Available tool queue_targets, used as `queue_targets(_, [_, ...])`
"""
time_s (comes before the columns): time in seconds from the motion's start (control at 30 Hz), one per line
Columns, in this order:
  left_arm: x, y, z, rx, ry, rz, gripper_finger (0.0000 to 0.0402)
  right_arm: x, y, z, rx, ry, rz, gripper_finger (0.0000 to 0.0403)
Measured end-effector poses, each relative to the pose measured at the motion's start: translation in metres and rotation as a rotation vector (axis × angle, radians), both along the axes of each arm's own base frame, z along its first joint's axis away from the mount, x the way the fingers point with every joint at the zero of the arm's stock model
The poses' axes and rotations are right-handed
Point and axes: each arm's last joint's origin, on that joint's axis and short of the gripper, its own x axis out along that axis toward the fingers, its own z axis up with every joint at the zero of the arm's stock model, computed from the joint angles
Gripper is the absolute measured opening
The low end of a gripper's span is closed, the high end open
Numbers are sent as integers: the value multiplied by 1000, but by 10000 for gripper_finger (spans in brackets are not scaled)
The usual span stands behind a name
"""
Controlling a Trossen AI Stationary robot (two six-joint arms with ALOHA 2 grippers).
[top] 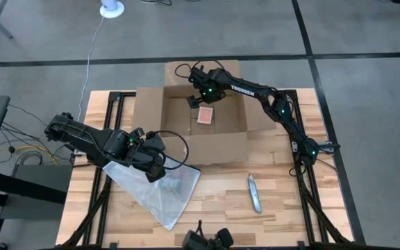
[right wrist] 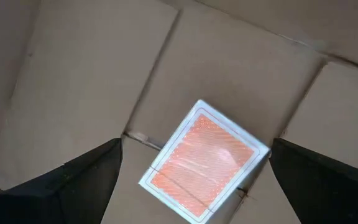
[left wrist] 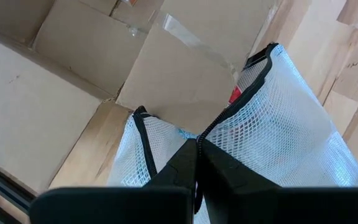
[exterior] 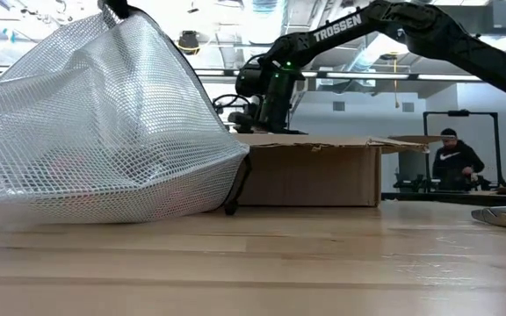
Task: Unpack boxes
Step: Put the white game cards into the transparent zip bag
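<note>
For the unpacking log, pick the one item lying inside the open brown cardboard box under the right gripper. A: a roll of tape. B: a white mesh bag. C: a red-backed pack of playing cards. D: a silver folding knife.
C: the right gripper, open, hangs over the open brown cardboard box, and its wrist view shows the red-backed pack of playing cards on the box floor.

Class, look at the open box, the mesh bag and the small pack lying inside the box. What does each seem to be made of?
Box: brown corrugated cardboard, matte, with folded flaps and creases.
Mesh bag: translucent white plastic film reinforced by a grid, dark edging along its opening; the left hand pinches that edge.
Pack: probably card under glossy film, judging by the sheen on its orange face with a white border.
</note>
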Motion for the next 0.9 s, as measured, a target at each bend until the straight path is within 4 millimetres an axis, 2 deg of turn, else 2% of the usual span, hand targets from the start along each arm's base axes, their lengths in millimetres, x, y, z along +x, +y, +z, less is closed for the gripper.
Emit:
queue_targets(0.3, [0, 0, 0, 6, 2, -19, 0, 12, 9, 2, -24, -65, -2, 386])
queue_targets(0.43, [0, 0, 0, 6, 1, -18, 0, 9, 11, 1, 50, -49, -161, 386])
queue_targets(0.63, [0, 0, 0, 5, 0, -17, 0, 3, 11, -2, 91, -11, -268, 386])
queue_targets(0.9, [0, 0, 0, 11, 7, -25, 0, -4, 18, -37, 129, 91, -380, 386])
